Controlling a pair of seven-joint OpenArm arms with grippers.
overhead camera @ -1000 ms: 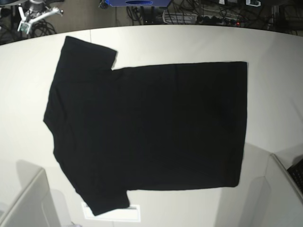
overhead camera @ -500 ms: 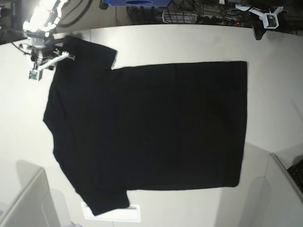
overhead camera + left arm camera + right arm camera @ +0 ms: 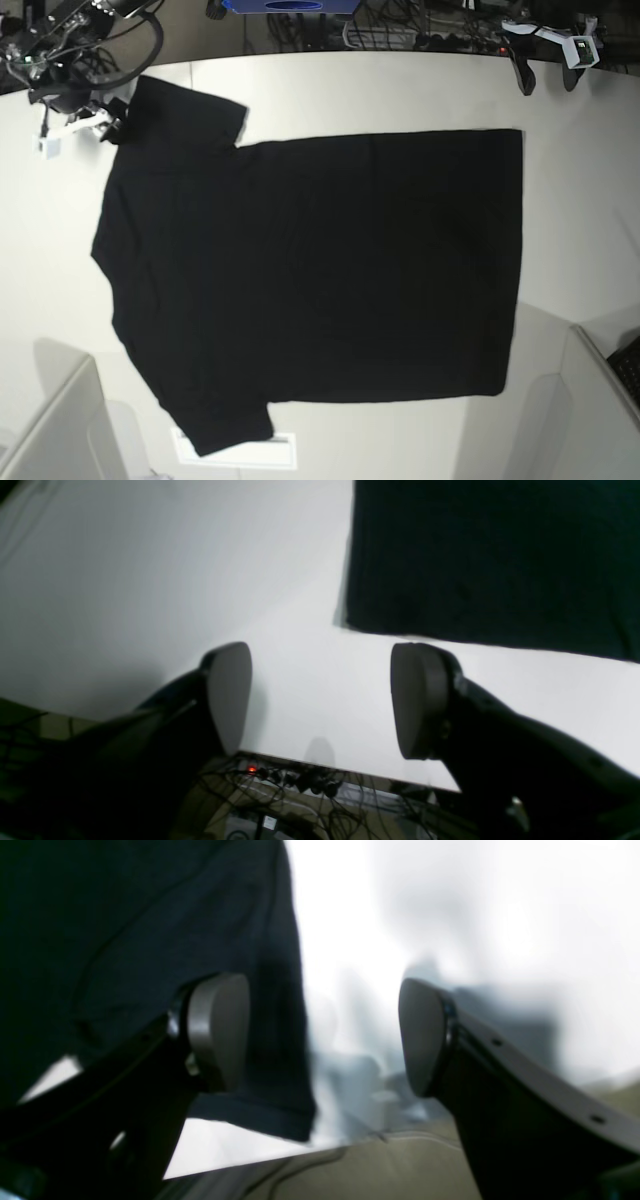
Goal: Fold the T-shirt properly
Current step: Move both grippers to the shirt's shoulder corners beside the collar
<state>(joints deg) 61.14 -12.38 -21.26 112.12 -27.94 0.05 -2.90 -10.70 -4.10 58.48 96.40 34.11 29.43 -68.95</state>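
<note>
One T-shirt (image 3: 310, 270), black and plain side up, lies flat across the middle of the white table (image 3: 400, 90), sleeves toward the left edge and hem toward the right edge. Two grippers: the right gripper (image 3: 320, 1035) is spread wide at the far left corner, holding nothing, one finger over the sleeve cloth and the other over bare table, though contact with the cloth is unclear in the blur. The left gripper (image 3: 320, 700) is also wide open and empty at the far right corner, above bare table just beyond the shirt's hem corner.
</note>
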